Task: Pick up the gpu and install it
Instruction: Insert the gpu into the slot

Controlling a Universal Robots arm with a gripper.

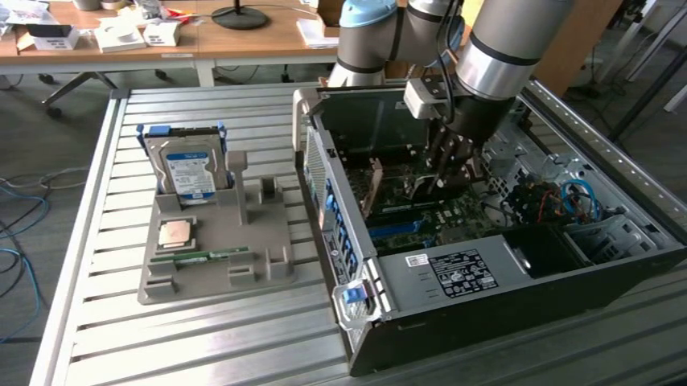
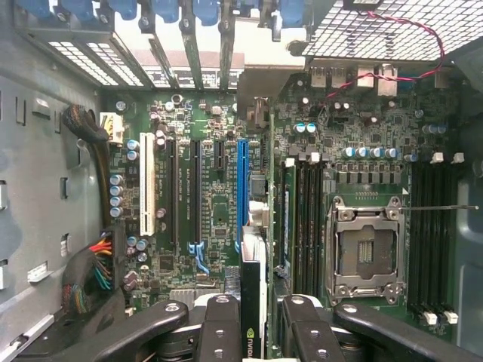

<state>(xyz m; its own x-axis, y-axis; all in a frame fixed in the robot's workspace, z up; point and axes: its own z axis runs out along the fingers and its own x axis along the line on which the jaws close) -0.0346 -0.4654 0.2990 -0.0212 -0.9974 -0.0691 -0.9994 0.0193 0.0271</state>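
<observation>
So the arm is reaching down into the open black and grey metal computer case [image 1: 601, 261] at the right of the exterior view, and the black two-fingered gripper [image 2: 259, 317] has its fingers [image 2: 220, 324] closed in from both sides, pinching the gpu [image 2: 251, 271], a thin flat circuit card with a dark edge, seen edge-on from the wrist. The card hangs inside the case in line with the long blue slot [image 2: 242, 181] on the green board, and I can't tell if its lower edge has met the slot. My guess is it's light and stiff but pretty fragile: it won't flex much, and its small parts and contact edge wouldn't like being squeezed or scraped. Holding it by the two flat faces near the upper edge, as here, looks like the sane spot. Also in the case are an empty metal processor socket [image 2: 366, 249] and some looped blue cables [image 1: 580, 197]. Over at the exterior view's left, on the slatted metal table [image 1: 215, 338], the grey moulded parts holder [image 1: 215, 233] has a boxy silver hard drive [image 1: 191, 165] standing upright, plus a square processor chip [image 1: 177, 233] and a narrow green memory stick [image 1: 199, 257] lying flat.
</observation>
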